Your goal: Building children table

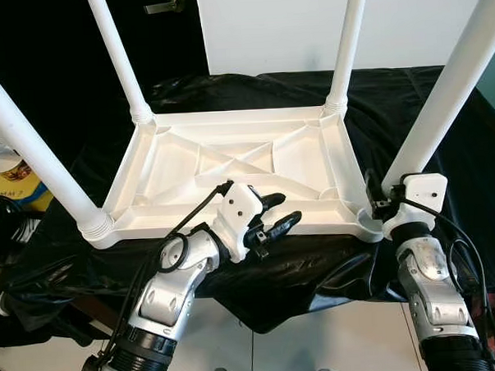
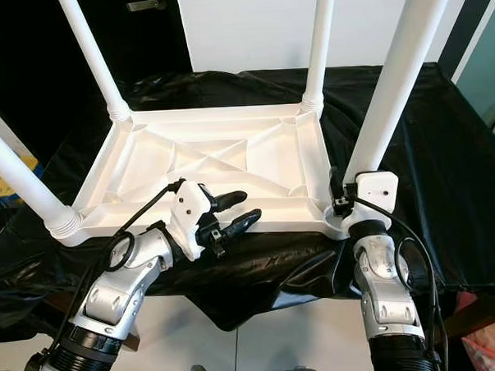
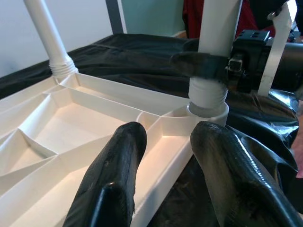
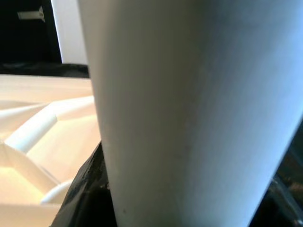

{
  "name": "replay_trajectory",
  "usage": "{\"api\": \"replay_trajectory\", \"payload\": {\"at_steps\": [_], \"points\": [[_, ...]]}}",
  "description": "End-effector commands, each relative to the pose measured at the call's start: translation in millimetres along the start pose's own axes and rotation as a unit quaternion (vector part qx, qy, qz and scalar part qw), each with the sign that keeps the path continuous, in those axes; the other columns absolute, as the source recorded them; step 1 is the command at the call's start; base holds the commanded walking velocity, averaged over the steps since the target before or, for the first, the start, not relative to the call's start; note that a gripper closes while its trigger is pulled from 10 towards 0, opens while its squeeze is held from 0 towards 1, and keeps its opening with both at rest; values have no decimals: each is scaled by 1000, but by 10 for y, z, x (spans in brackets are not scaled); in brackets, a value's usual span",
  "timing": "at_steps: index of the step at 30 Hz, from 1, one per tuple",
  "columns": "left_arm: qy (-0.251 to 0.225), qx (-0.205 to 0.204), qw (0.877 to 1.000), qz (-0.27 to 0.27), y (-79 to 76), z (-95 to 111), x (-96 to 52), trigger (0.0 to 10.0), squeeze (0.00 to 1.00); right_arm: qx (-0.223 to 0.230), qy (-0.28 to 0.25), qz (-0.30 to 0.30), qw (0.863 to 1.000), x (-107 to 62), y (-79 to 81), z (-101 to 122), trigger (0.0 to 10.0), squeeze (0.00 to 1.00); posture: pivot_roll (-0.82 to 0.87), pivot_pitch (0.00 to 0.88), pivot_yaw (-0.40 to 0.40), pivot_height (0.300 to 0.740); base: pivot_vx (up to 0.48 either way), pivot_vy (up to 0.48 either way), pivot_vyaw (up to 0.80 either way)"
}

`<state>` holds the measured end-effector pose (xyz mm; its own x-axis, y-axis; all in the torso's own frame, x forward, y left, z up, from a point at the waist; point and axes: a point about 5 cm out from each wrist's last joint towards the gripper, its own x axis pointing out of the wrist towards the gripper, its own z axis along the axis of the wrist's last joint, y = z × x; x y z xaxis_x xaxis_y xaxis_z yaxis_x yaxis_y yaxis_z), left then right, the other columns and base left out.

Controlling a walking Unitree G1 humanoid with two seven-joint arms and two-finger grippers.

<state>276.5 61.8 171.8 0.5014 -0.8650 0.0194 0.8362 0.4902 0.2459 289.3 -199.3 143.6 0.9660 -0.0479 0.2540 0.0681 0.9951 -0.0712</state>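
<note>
Upturned white table [image 1: 230, 166] on black cloth [image 1: 443, 144]; right gripper [image 2: 340, 199] clamped on near-right leg [image 2: 395, 80]; left gripper [image 1: 275, 219] parted over near rim.

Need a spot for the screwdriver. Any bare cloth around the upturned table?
Bare black cloth to the right of the table, and a strip behind it. The near edge is crowded: left hand over the rim, right hand at the near-right leg.

Black cloth [image 1: 442, 136] over the worktop, white wall panel [image 1: 265, 29] behind (yellow item [image 1: 18, 189] at left).
</note>
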Motion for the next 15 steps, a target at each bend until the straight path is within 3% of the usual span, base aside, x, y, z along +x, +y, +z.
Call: {"api": "replay_trajectory", "payload": {"at_steps": [1, 15], "points": [[8, -3, 998, -63, -91, -21, -7, 10000, 0, 12, 2, 4, 1000, -21, 26, -37, 10000, 0, -122, 81, 44, 740, 0, 0, 0], [11, -4, 997, -74, -143, -19, 4, 10000, 0, 18, 34, 44, 998, 0, 166, -240, 10000, 0, -119, 74, 42, 740, 0, 0, 0]]}}
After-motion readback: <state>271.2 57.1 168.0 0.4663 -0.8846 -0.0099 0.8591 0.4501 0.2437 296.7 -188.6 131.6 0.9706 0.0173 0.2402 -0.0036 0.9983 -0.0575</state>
